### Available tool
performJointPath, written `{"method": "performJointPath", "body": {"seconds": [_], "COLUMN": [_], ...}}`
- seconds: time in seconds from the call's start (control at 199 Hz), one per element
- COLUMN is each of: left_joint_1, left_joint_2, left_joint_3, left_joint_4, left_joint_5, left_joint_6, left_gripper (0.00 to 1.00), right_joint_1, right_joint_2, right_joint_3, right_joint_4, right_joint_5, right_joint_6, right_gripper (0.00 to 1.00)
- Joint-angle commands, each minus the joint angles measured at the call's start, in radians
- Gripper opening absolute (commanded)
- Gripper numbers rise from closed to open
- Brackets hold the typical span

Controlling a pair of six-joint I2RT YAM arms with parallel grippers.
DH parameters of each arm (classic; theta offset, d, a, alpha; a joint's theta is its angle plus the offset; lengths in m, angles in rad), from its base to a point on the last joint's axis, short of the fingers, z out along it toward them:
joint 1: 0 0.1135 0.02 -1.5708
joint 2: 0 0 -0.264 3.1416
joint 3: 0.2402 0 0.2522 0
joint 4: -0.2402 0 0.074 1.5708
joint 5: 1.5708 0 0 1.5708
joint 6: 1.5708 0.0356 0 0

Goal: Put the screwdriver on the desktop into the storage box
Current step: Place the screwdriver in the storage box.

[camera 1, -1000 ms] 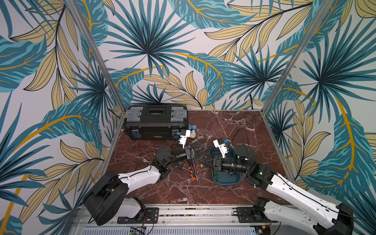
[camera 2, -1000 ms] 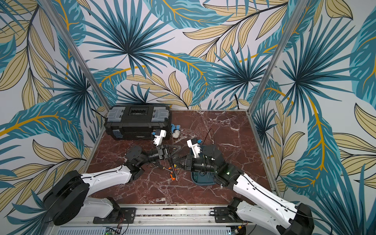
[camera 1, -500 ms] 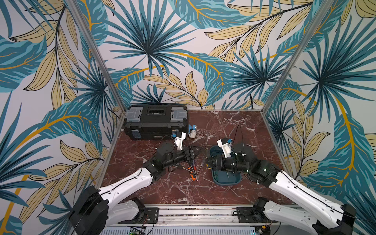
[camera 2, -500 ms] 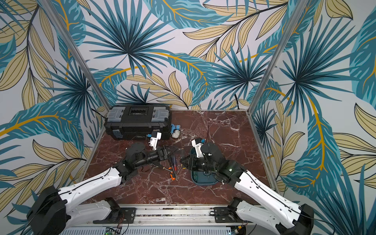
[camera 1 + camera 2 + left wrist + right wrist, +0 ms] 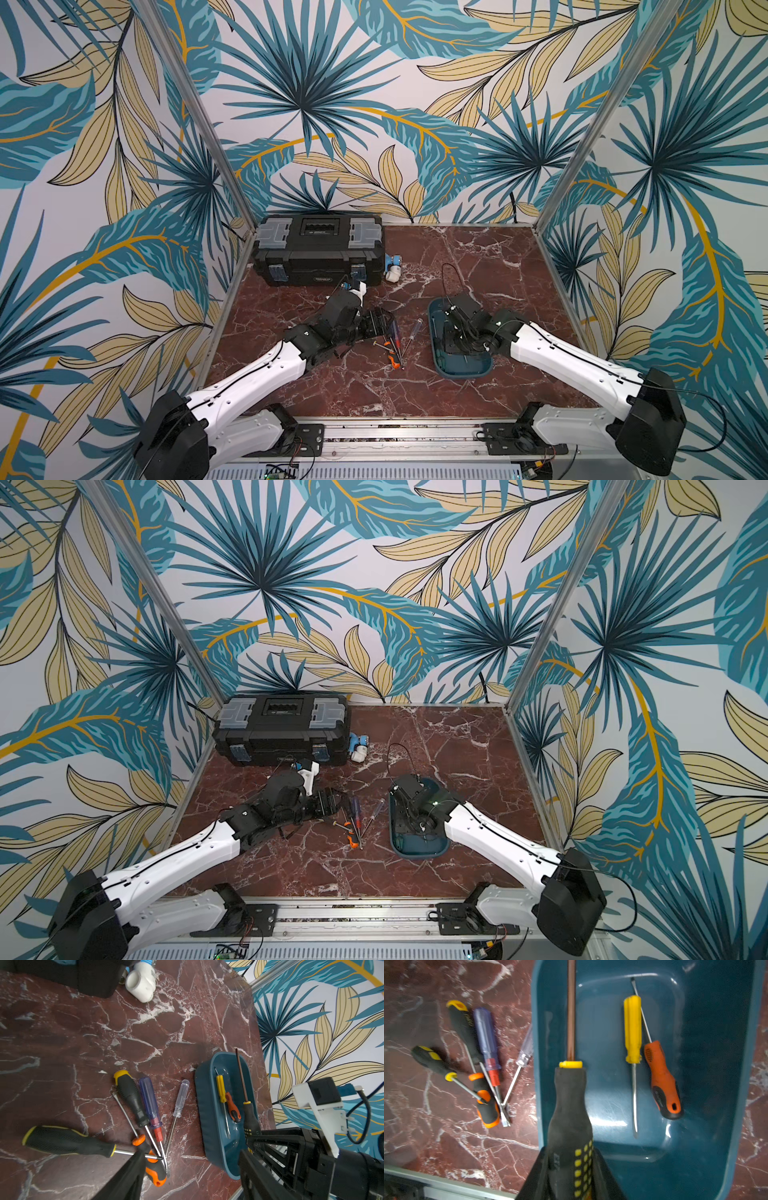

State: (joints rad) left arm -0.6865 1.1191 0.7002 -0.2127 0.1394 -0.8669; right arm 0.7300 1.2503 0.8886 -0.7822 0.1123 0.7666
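- Since a second ago my left gripper (image 5: 385,325) has spread its jaws wide, and my right gripper (image 5: 569,1167) has swung in over the storage box (image 5: 461,369).
- The desktop (image 5: 478,266) carries a black toolbox (image 5: 318,249) at its far left.
- The storage box sits right of centre, with a yellow screwdriver (image 5: 632,1028) and an orange screwdriver (image 5: 662,1080) lying inside.
- My right gripper clamps a black-and-yellow screwdriver (image 5: 571,1105) by its handle, above the box floor (shaft towards the far rim).
- My left jaws hold nothing, right at the loose screwdrivers (image 5: 145,1115) fanned just beside the box.
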Motion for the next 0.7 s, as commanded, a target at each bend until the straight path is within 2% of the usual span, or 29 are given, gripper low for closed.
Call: {"method": "performJointPath", "body": {"seconds": [0.0, 0.126, 0.191, 0.236, 0.281, 0.336, 0.442, 0.502, 0.557, 0.628, 0.698], "left_joint_1": [-0.004, -0.019, -0.035, -0.044, -0.051, -0.059, -0.083, -0.094, -0.106, -0.123, -0.131], "left_joint_2": [0.027, 0.062, 0.068, 0.072, 0.077, 0.086, 0.130, 0.174, 0.220, 0.274, 0.334], "left_joint_3": [-0.029, -0.011, 0.002, 0.013, 0.023, 0.033, 0.063, 0.096, 0.134, 0.196, 0.257], "left_joint_4": [-0.022, -0.029, -0.041, -0.054, -0.061, -0.095, -0.105, -0.105, -0.116, -0.161, -0.228], "left_joint_5": [-0.017, -0.016, -0.033, -0.047, -0.060, -0.075, -0.092, -0.093, -0.107, -0.164, -0.233], "left_joint_6": [0.018, 0.028, 0.039, 0.045, 0.050, 0.055, 0.067, 0.077, 0.096, 0.121, 0.130], "left_gripper": [0.75, 0.75, 0.75, 0.76, 0.76, 0.76, 0.76, 0.74, 0.70, 0.66, 0.61], "right_joint_1": [-0.001, -0.001, 0.000, -0.001, 0.002, 0.003, 0.010, 0.018, 0.028, 0.036, 0.047], "right_joint_2": [0.022, 0.068, 0.087, 0.088, 0.080, 0.063, 0.032, 0.018, 0.004, -0.016, -0.038], "right_joint_3": [-0.046, -0.061, -0.055, -0.050, -0.045, -0.039, -0.025, -0.013, -0.001, 0.008, 0.010], "right_joint_4": [0.021, 0.033, 0.033, 0.035, 0.035, 0.034, 0.022, 0.010, -0.001, -0.005, -0.004], "right_joint_5": [0.018, 0.048, 0.047, 0.039, 0.038, 0.041, 0.048, 0.055, 0.059, 0.058, 0.052], "right_joint_6": [-0.018, -0.030, -0.043, -0.049, -0.049, -0.050, -0.044, -0.041, -0.039, -0.033, -0.022], "right_gripper": [0.00, 0.00, 0.17, 0.39, 0.56, 0.63, 0.64, 0.59, 0.50, 0.32, 0.22]}}
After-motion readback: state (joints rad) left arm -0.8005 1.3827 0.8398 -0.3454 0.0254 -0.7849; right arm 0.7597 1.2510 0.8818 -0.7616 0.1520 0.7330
